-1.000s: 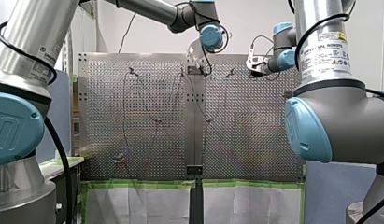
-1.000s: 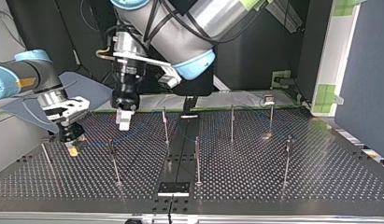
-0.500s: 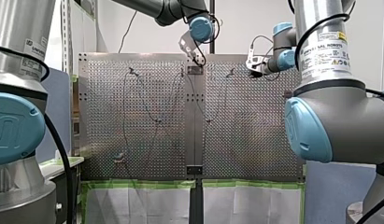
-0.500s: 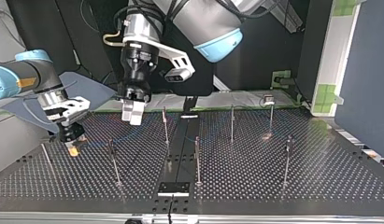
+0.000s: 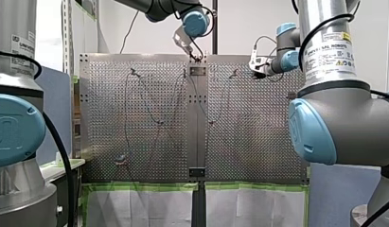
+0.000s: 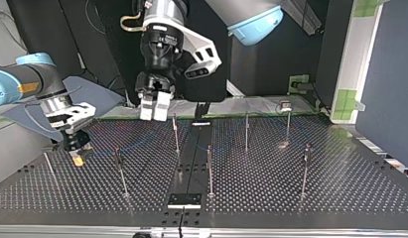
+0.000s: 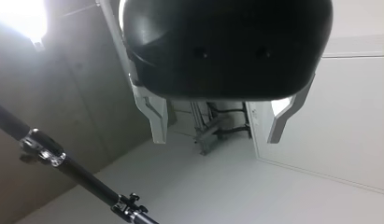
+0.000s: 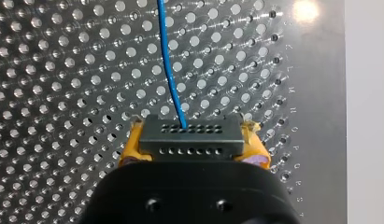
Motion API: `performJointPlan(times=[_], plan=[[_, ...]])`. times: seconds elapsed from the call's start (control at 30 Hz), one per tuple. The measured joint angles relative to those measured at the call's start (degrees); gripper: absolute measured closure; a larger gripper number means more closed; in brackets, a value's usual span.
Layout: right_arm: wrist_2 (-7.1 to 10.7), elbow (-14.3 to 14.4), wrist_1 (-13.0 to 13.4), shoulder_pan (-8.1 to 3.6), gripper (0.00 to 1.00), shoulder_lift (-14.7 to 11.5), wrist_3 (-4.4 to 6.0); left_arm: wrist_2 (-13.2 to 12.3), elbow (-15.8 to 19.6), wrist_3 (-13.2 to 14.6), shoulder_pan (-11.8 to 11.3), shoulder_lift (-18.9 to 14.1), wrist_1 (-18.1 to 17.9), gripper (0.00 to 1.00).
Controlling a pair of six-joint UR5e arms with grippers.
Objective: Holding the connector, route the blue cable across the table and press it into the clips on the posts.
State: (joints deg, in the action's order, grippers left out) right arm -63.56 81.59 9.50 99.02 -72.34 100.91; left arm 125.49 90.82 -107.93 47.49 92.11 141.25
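**My right end effector [image 8: 192, 147] has the connector [image 8: 189, 135] held tight**

Right wrist view: The yellow pads [image 8: 130, 150] squeeze the black connector from both sides. The blue cable [image 8: 167, 65] comes out of the connector and runs away over the holes of the table [image 8: 63, 70]. To do this step well, I think the hold must be firm and the pull soft. Then the cable runs straight and does not slip out.

Left wrist view: My left end effector [image 7: 220, 126] is wide open and has nothing in it. It looks up at a wall and a ceiling, not at the table. A dark pole [image 7: 77, 175] runs past beside it.

Top view: My right end effector is low over the table at the view's left, and the connector is there with it. My left end effector hangs high over the far edge. Thin posts [image 6: 209, 168] stand all over the table. They are in the way, so I think the arm must go around them and bring the cable down onto each clip. The clips are too small to see well, and the cable is faint here.

Front view: My left end effector is up at the far middle, and my right one is at the far right. Thin lines cross the table, but I cannot tell cable from posts
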Motion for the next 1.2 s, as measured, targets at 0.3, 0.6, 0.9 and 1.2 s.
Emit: performJointPlan(times=[0.3,0.6,0.9,1.2], plan=[[-0.06,0.0,0.0,0.02,1.0,-0.02,0.0,0.09,4.35,-2.46,-0.44,-0.29,-4.34,0.0],[0.01,0.02,0.0,0.03,1.0,-0.05,-0.02,1.54,8.4,-3.91,-0.16,0.7,-6.71,0.0],[0.01,-0.01,0.0,0.06,1.0,-0.05,-0.12,4.98,13.14,-7.35,0.56,4.18,-3.01,0.0],[-0.06,0.0,0.0,0.05,1.0,-0.04,-0.17,8.91,18.42,-8.9,0.61,7.9,-1.97,0.0]])
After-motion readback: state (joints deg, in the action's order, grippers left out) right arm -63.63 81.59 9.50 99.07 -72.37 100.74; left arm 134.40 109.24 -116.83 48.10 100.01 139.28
